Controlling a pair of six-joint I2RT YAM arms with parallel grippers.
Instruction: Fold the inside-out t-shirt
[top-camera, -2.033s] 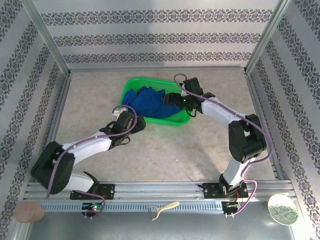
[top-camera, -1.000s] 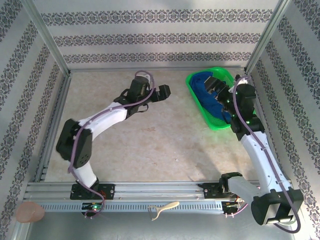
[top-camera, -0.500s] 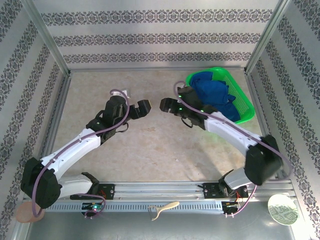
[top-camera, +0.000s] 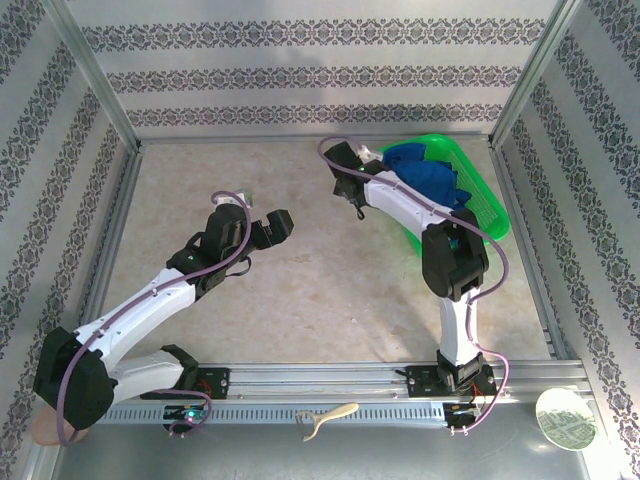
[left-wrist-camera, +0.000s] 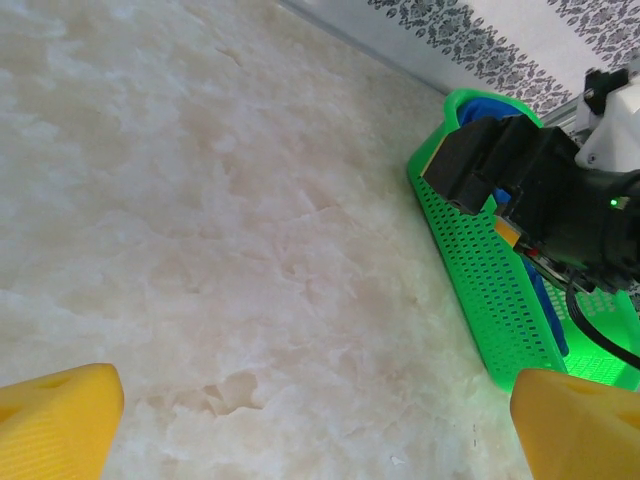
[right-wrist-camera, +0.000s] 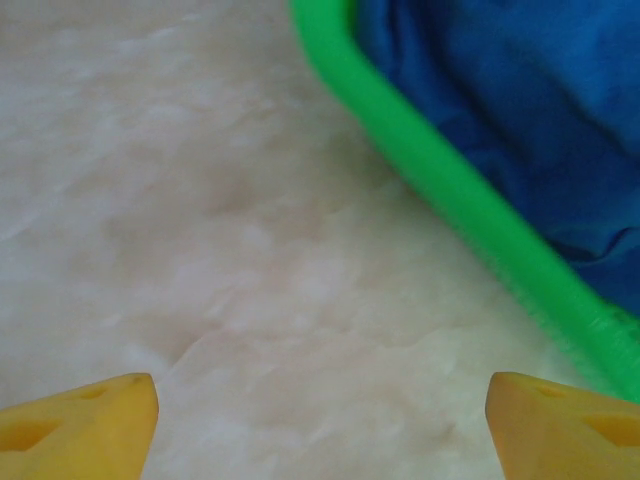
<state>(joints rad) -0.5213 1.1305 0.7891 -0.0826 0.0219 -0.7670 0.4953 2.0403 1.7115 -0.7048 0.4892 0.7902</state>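
The royal-blue t-shirt (top-camera: 425, 176) lies bunched up inside a green mesh basket (top-camera: 488, 207) at the back right of the table. My right gripper (top-camera: 338, 158) hovers over bare table just left of the basket, open, with nothing between its yellow fingertips (right-wrist-camera: 80, 425). Its wrist view has the basket rim (right-wrist-camera: 450, 190) and the blue t-shirt (right-wrist-camera: 510, 100) at the upper right. My left gripper (top-camera: 270, 226) is near the table's middle, open and empty, pointing towards the basket (left-wrist-camera: 485, 290). In the left wrist view the right gripper (left-wrist-camera: 520, 180) is a black block in front of the basket.
Aluminium frame posts and patterned walls enclose the table on three sides. The marbled tabletop (top-camera: 300, 290) lies bare between the two arms. The right arm's elbow (top-camera: 455, 262) stands just in front of the basket.
The basket with the t-shirt went from the table's middle to the back right. My right gripper has since swung back and left of the basket. The left gripper rose.
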